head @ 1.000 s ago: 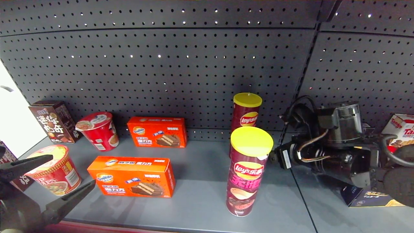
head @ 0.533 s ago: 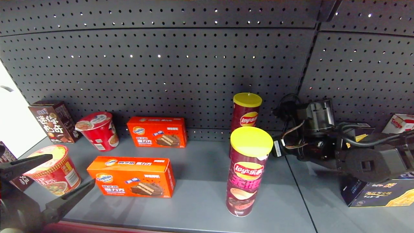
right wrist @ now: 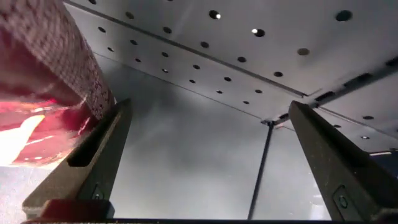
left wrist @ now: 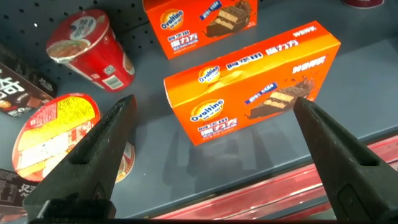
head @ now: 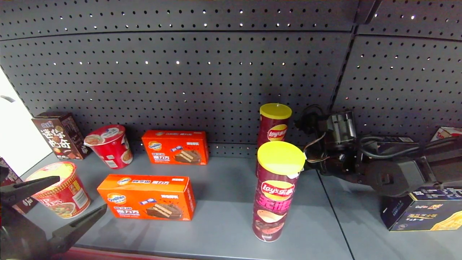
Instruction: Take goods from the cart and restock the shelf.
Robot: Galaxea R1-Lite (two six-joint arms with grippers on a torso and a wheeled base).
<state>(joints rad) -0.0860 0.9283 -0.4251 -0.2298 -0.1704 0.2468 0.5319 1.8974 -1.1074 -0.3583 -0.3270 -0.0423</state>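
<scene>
While the L gripper point(left wrist: 212, 102) is hanging w/ fingers spread wide, 2 orange boxes point(left wrist: 249, 81) are lying ahead of the tips, one behind the other. 2 noodle cups point(left wrist: 93, 46) are sitting outside one finger. R gripper point(right wrist: 209, 104) is gaping too, w/ 1 of 2 chip cans point(head: 276, 187) just beside a finger.

The grey shelf point(head: 223, 216) runs along a perforated back panel point(head: 180, 79). At its left end a brown box point(head: 61, 135) stands at the back with a red noodle cup point(head: 109, 145) just beside it. Nearer the front edge is a yellow-lidded noodle cup point(head: 61, 193). Toward the middle rest two cake boxes, the rear orange box point(head: 175, 147) close to the panel and the front orange box point(head: 147, 197) near the edge. Right of them two cans stand upright, the rear chip can point(head: 274, 124) behind the front chip can point(head: 277, 191). Past a seam point(head: 337, 216) lies a dark blue box point(head: 422, 213), and a white-and-red box point(head: 447, 133) shows at the back.
</scene>
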